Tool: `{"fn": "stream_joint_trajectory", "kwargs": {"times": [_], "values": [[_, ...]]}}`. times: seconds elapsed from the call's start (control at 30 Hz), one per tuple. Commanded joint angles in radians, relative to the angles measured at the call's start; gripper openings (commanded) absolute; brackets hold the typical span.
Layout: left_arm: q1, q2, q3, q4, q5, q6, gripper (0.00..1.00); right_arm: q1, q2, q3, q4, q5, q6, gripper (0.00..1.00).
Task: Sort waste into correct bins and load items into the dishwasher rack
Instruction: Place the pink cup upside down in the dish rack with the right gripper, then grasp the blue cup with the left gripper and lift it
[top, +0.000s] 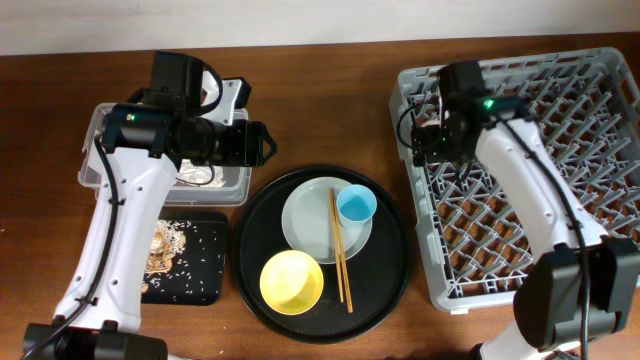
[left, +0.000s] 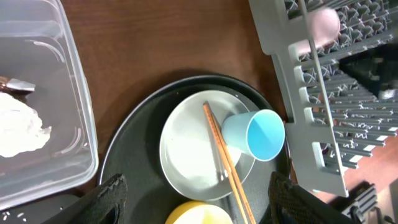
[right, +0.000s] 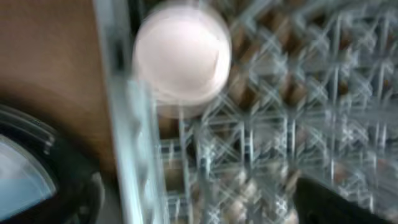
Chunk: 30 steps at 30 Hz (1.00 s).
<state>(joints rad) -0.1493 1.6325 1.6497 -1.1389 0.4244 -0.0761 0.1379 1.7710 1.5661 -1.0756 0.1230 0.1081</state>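
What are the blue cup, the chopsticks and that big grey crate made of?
Blue cup: probably plastic; smooth, evenly coloured, with a slight sheen.
Chopsticks: they look like wood, tan and matte.
Grey crate: moulded plastic, judging by its thin, matte lattice walls.

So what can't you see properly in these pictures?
- Pink cup: blurred in the right wrist view. Overhead, the right arm hides it.
- Tub: overhead, the left arm covers most of its inside.
- Yellow bowl: cut off by the bottom edge in the left wrist view.
- Wrapper: cut off by the left edge in the left wrist view.
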Motion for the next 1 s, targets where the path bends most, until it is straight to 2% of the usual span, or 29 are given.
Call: {"fn": "stream_joint_trajectory", "kwargs": {"times": [0.0,0.03,0.07,0.17,0.27,0.33,0.43,0.5,0.6,0.67,0.7,0.73,0.8,0.83,0.9,0.97], "values": [[-0.001,-0.002,0.013,-0.001,-0.007,-0.005,0.72,-0.002,-0.009,0.127,-0.185,-0.154,0.001,0.65],[-0.001,-0.002,0.013,-0.001,-0.007,-0.005,0.72,-0.002,-0.009,0.127,-0.228,-0.183,0.001,0.48],[-0.001,-0.002,0.013,0.001,-0.007,-0.005,0.72,0.002,-0.007,0.100,-0.275,-0.222,0.002,0.41],[-0.001,-0.002,0.013,0.000,-0.007,-0.005,0.72,0.027,-0.007,-0.044,-0.232,-0.250,0.001,0.44],[-0.001,-0.002,0.013,-0.004,-0.006,-0.005,0.72,0.034,-0.007,-0.203,-0.084,-0.251,0.002,0.43],[-0.001,-0.002,0.013,-0.004,-0.006,-0.005,0.72,0.034,-0.007,-0.244,-0.037,-0.251,0.002,0.27],[-0.001,-0.002,0.013,-0.005,-0.006,-0.005,0.72,0.034,-0.008,-0.241,-0.009,-0.252,0.006,0.13],[-0.002,-0.002,0.013,-0.005,-0.006,-0.005,0.72,0.034,-0.008,-0.241,0.011,-0.272,0.006,0.09],[-0.008,-0.002,0.013,-0.007,-0.006,-0.005,0.72,0.034,-0.008,-0.241,0.034,-0.322,0.006,0.10],[-0.007,-0.002,0.013,-0.015,-0.006,-0.005,0.72,0.034,-0.008,-0.241,0.012,-0.322,0.005,0.27],[-0.008,-0.002,0.013,-0.015,-0.005,-0.005,0.73,0.034,-0.008,-0.241,0.006,-0.321,0.003,0.45],[-0.010,-0.002,0.013,-0.015,-0.002,-0.005,0.73,0.032,-0.009,-0.238,0.001,-0.319,0.001,0.52],[-0.035,-0.002,0.013,-0.014,-0.002,-0.006,0.73,0.013,-0.009,-0.166,-0.051,-0.313,0.001,0.79],[-0.059,-0.002,0.013,-0.014,-0.002,-0.006,0.73,-0.001,-0.011,-0.091,-0.096,-0.313,0.000,0.89],[-0.128,-0.002,0.013,-0.003,-0.006,-0.015,0.73,-0.025,-0.013,0.088,-0.211,-0.311,-0.007,0.99],[-0.214,0.009,0.013,0.008,-0.097,-0.101,0.72,-0.050,-0.013,0.266,-0.344,-0.311,-0.006,0.99]]}}
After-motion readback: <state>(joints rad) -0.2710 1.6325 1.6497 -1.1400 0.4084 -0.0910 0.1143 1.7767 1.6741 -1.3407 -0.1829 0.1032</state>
